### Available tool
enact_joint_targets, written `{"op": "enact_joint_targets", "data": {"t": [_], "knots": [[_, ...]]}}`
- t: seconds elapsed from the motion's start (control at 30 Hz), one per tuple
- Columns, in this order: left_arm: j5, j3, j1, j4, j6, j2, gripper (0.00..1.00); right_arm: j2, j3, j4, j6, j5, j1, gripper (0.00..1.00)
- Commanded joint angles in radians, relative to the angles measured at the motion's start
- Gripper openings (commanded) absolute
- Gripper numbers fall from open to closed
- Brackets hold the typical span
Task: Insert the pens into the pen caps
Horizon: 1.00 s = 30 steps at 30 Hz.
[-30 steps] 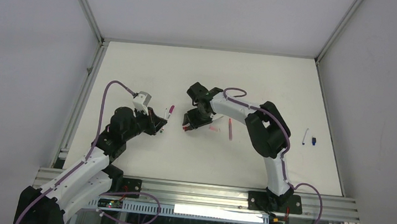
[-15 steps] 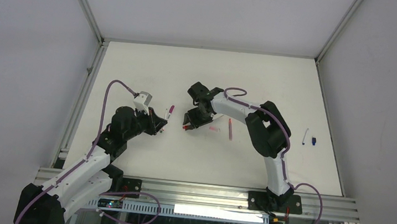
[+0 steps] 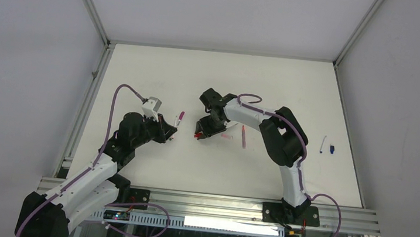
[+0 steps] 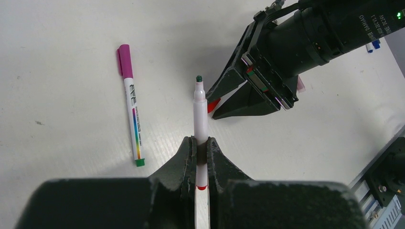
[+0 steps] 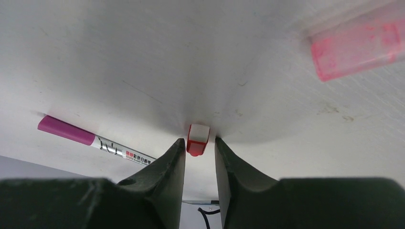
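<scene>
- Two thin pieces must meet tip to mouth here, so the main risk is a miss: the pen (image 4: 200, 107) tip slides beside the cap (image 5: 197, 137) and marks a finger instead.
- Right gripper (image 5: 198, 142) is still open around the red cap, only at the very fingertips, so I think a push from the pen can turn the cap or pop it out.
- Left gripper (image 4: 201, 143) is closed tight on the pen barrel, close to its rear end. The long free front can swing if it meets the cap off-axis.
- Which way the cap mouth faces I cannot tell. If it faces away, the insertion fails.
- Pen tip points toward the right gripper, near it but apart. In the left wrist view the cap sits a little right of the tip's line.
- Magenta pen (image 4: 131, 105) lies on the table (image 4: 71, 47) left of the held pen, and a pink cap (image 5: 356, 45) lies apart from the red one.
</scene>
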Motion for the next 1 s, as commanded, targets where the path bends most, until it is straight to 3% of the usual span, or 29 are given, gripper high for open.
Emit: {"op": "enact_joint_targets", "data": {"t": [0.0, 0.37, 0.6, 0.97], "knots": [[0.017, 0.007, -0.012, 0.053, 0.028, 0.006, 0.00, 0.004, 0.010, -0.038, -0.008, 0.025, -0.007, 0.32], [0.013, 0.008, -0.012, 0.056, 0.031, 0.020, 0.00, 0.037, 0.028, -0.090, -0.029, 0.027, -0.007, 0.29], [0.011, 0.010, -0.012, 0.056, 0.032, 0.026, 0.00, 0.052, 0.027, -0.098, -0.043, 0.013, -0.007, 0.10], [0.011, 0.014, -0.012, 0.056, 0.032, 0.036, 0.00, 0.025, 0.015, -0.060, -0.089, 0.027, -0.008, 0.00]]}}
